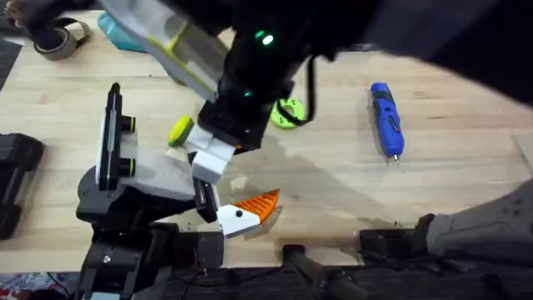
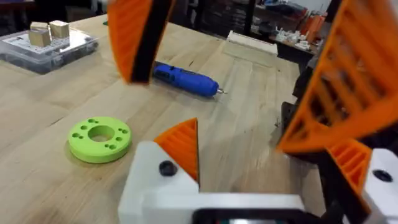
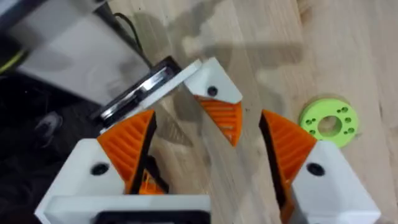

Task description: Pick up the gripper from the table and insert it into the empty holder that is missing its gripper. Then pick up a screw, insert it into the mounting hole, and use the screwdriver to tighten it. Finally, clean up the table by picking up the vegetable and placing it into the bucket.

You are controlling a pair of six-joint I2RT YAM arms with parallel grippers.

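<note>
The holder, a white-and-grey hand with black plates and lime rings, stands at the lower left. The orange ridged gripper sits in the holder's white finger mount. My right gripper hangs open, one orange finger on each side of that wedge. My left gripper shows two mounts far apart, open. The blue screwdriver lies at the right. The yellow-green vegetable rests beside the holder. The bucket is out of view, and I make out no screw.
A lime-green disc lies near the middle. A teal pouch and a tape roll sit at the far left. A black case is at the left edge. A clear box holds wooden blocks.
</note>
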